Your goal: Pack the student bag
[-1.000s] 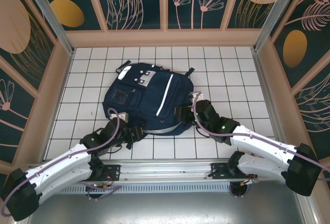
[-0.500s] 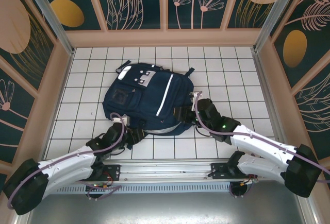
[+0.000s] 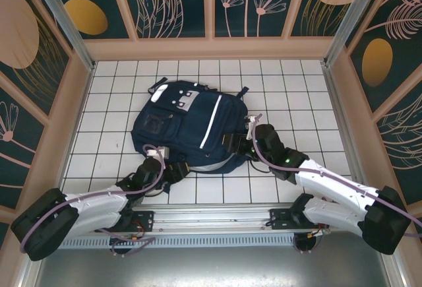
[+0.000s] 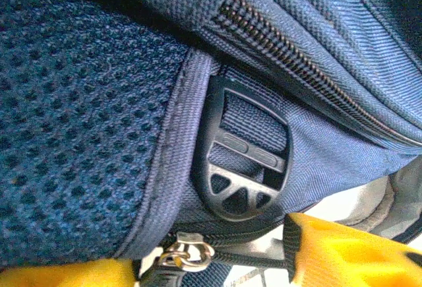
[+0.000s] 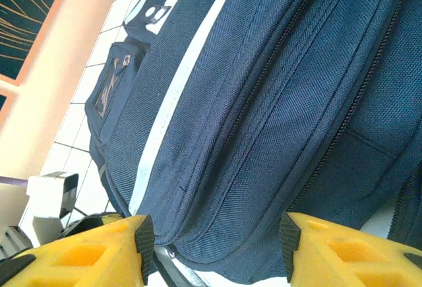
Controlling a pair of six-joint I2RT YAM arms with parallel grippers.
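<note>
The student bag (image 3: 191,125) is laid flat near the middle of the white tiled tabletop (image 3: 297,89), and it is by far the biggest thing there. It is judged to be soft and limp. The woven fabric can be expected to sag and fold when lifted, and the bag is probably bulky rather than heavy if little is inside. Nothing fragile is seen on the outside. A hold is best taken on a firm, stitched part such as a bound seam, a strap or a zip pull, since a flat panel would likely bunch up and slip out.

The left jaws are set against the bag's edge at about 7 o'clock. They are seen part-spread, with the bag's lower seam between the yellow fingers (image 4: 343,254). Whether any fabric is pinched cannot be told. The right jaws are placed at about 4 o'clock of the bag and are spread apart. The bag's side lies just beyond them, and nothing is seen clamped.

Close to the left jaws, a mesh panel (image 4: 72,122) is bordered by a black plastic buckle (image 4: 241,161). Below the buckle a small metal zip pull (image 4: 184,251) is found, and this is judged the likeliest grip point.
</note>
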